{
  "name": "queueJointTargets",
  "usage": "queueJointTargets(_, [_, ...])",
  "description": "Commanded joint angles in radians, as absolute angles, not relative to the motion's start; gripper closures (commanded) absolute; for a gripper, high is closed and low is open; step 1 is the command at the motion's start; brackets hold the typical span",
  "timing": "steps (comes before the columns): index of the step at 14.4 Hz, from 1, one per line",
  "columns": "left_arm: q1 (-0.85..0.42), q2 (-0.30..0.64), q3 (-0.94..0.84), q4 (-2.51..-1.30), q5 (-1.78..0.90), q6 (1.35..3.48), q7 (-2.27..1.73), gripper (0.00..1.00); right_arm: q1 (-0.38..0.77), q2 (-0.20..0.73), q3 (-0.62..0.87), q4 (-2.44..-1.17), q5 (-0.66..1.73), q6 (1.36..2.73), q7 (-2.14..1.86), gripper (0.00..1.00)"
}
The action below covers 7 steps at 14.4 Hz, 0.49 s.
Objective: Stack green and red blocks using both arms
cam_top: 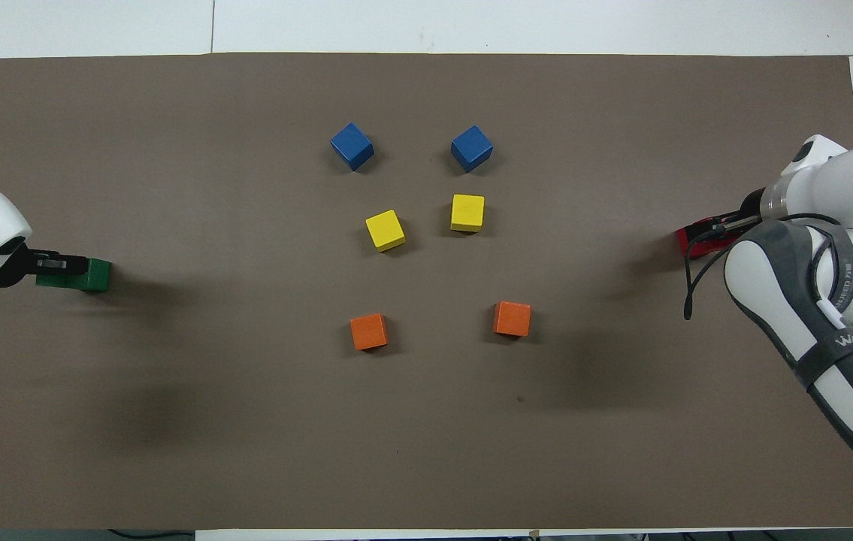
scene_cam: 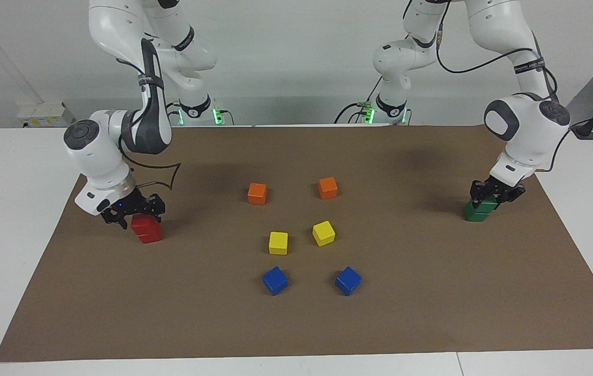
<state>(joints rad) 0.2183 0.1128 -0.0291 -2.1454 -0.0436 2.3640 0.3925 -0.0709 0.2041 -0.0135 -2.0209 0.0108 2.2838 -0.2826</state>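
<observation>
Right gripper (scene_cam: pixel 137 212) sits right on top of the red stack (scene_cam: pixel 146 230) at the right arm's end of the brown mat (scene_cam: pixel 296 324); its fingers are spread, straddling the upper red block's top edge, one red cube squarely on the other. Over at the left arm's end, the left gripper (scene_cam: pixel 493 196) is down on the green stack (scene_cam: pixel 479 211), and whether its fingers grip or stand apart, I cannot tell. The lower green cube rests on the mat directly beneath them. Between the two sets of fingers, well apart from both, lie orange cubes (scene_cam: pixel 257 193), yellow cubes (scene_cam: pixel 278 243) and blue cubes (scene_cam: pixel 275 280) on the tabletop (scene_cam: pixel 9 172).
</observation>
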Motion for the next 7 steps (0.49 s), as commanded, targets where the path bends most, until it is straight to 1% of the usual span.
queueJointTargets(1, [0.23, 0.107, -0.032, -2.169, -0.026, 2.39, 0.408, 0.0, -0.075, 0.181, -0.008, -2.034, 0.012, 2.292, -0.287, 0.0])
queueJointTargets(4, [0.229, 0.109, -0.032, -2.163, -0.026, 2.382, 0.411, 0.0, -0.072, 0.175, -0.005, -1.994, 0.025, 2.267, -0.238, 0.0])
queueJointTargets(7, [0.229, 0.117, -0.034, -2.09, -0.026, 2.28, 0.41, 0.0, -0.057, 0.152, 0.011, -1.915, 0.025, 2.12, -0.154, 0.0])
